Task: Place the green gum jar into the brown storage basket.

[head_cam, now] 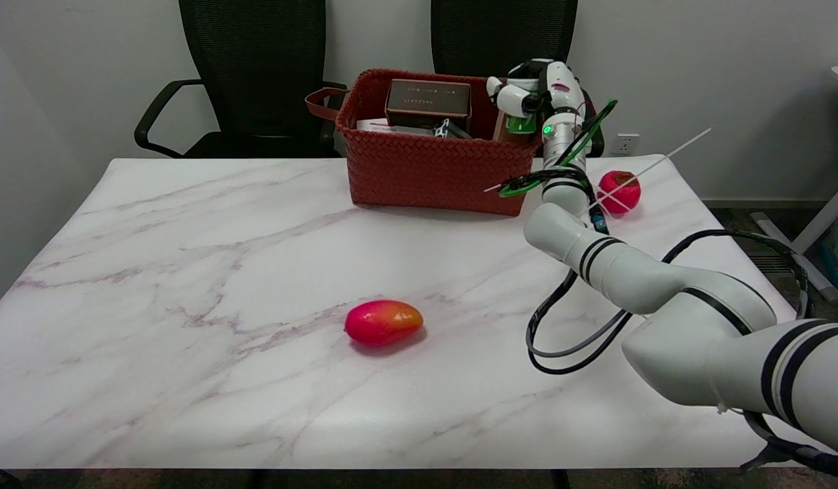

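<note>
Right hand point(527, 92) grasps the green gum jar point(521, 124), fingers wrapped over its top; the jar hangs above the right end of the brown storage basket point(432, 173) (only its lower green part shows). Basket already contains a dark box point(428, 102). On the marble table point(188, 272): a mango point(383, 322), a red apple point(620, 191).
</note>
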You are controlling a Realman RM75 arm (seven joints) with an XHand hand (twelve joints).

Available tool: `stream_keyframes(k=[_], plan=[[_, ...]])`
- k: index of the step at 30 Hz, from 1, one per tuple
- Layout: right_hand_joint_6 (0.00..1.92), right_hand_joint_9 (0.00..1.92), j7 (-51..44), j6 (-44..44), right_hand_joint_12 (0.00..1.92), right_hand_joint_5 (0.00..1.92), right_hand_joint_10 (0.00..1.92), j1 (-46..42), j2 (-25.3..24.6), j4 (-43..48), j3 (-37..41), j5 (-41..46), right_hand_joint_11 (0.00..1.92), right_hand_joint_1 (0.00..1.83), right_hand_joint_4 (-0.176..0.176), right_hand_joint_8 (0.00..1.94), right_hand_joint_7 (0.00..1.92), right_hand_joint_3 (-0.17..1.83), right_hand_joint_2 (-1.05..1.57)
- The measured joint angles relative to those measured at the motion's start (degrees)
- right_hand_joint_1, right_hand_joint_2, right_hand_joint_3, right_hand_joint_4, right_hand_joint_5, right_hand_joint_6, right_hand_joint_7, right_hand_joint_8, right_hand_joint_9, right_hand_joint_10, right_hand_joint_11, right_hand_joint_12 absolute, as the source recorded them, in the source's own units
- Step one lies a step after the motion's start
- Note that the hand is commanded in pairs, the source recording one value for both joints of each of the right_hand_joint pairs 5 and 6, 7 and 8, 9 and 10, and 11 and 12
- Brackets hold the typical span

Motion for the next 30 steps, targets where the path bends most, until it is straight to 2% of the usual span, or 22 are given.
stream_keyframes(k=[1,3,5,7,8,10,20,21,22,25,30], plan=[[0.28,0.39,0.0,-0.2,0.58,0.28,0.39,0.0,0.0,-0.2,0.1,0.3,0.58,0.78,0.000,0.47,0.47,0.53,0.60],[0.03,0.29,-0.1,-0.5,0.37,0.03,0.29,-0.1,0.1,-0.3,0.2,0.8,0.37,0.75,0.000,0.35,0.35,0.35,0.58],[0.00,0.22,-0.2,-0.8,0.22,0.00,0.22,-0.4,0.2,-0.3,0.4,1.3,0.22,0.74,0.000,0.27,0.27,0.24,0.55],[0.00,0.12,-0.3,-0.9,0.05,0.00,0.12,-0.6,0.4,-0.1,0.5,1.7,0.05,0.72,0.000,0.17,0.17,0.05,0.52],[0.00,0.05,-0.3,-0.9,0.00,0.00,0.05,-0.7,0.4,0.0,0.6,1.9,0.00,0.70,0.000,0.08,0.08,-0.10,0.50],[0.00,0.02,-0.4,-0.9,0.00,0.00,0.02,-0.9,0.5,0.3,0.7,2.1,0.00,0.69,0.000,0.03,0.03,-0.17,0.50],[0.00,0.16,-0.7,0.6,0.01,0.00,0.16,-2.3,1.2,3.5,0.9,3.2,0.01,0.77,0.000,0.11,0.11,-0.17,0.50],[0.00,0.18,-0.8,1.0,0.05,0.00,0.18,-2.6,1.3,4.1,0.9,3.2,0.05,0.80,0.000,0.13,0.13,-0.13,0.49],[0.02,0.19,-1.0,1.4,0.09,0.02,0.19,-3.0,1.4,4.9,0.9,3.3,0.09,0.84,0.000,0.15,0.15,0.00,0.49],[0.08,0.20,-1.6,2.9,0.10,0.08,0.20,-4.5,2.0,7.8,1.0,3.6,0.10,0.91,0.000,0.17,0.17,0.19,0.54],[0.11,0.20,-3.9,6.4,0.11,0.11,0.20,-8.5,3.4,15.2,1.2,4.4,0.11,0.97,0.000,0.19,0.19,0.39,0.62]])
